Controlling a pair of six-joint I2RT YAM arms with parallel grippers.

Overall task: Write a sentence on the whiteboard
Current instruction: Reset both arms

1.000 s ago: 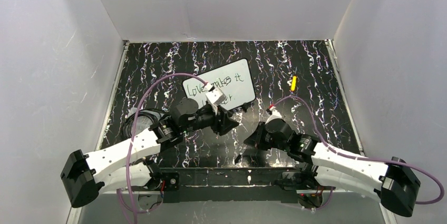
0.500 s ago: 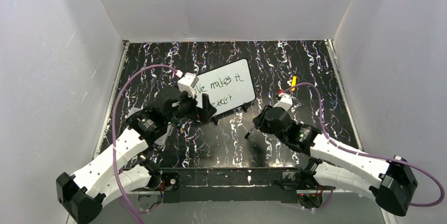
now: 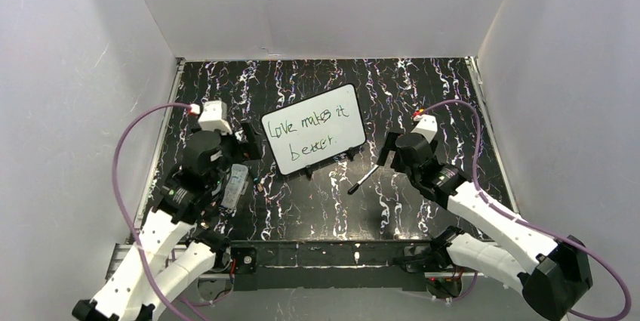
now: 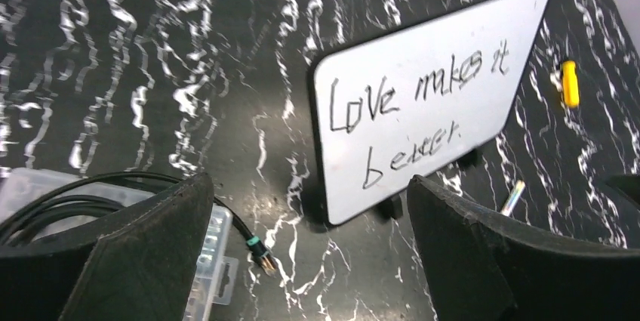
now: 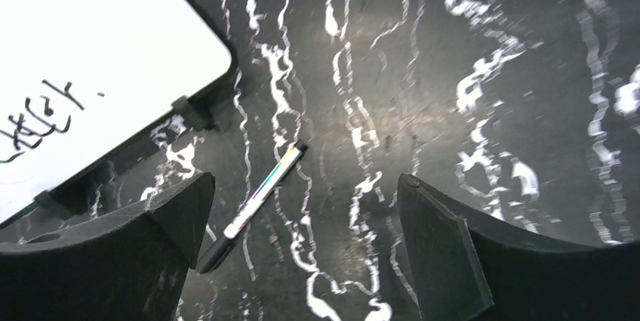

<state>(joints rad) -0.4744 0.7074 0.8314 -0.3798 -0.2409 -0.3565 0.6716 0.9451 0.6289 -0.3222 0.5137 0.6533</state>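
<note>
White whiteboard [image 3: 314,138] lettered, apparent pen [image 3: 363,180] lying beside

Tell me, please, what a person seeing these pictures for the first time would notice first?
The whiteboard in the middle of the dark marbled table stands out most, with "Love makes it better" handwritten on it. Off its near right corner a pen lies loose on the table, and the left claw and right claw are both open and empty.
</note>
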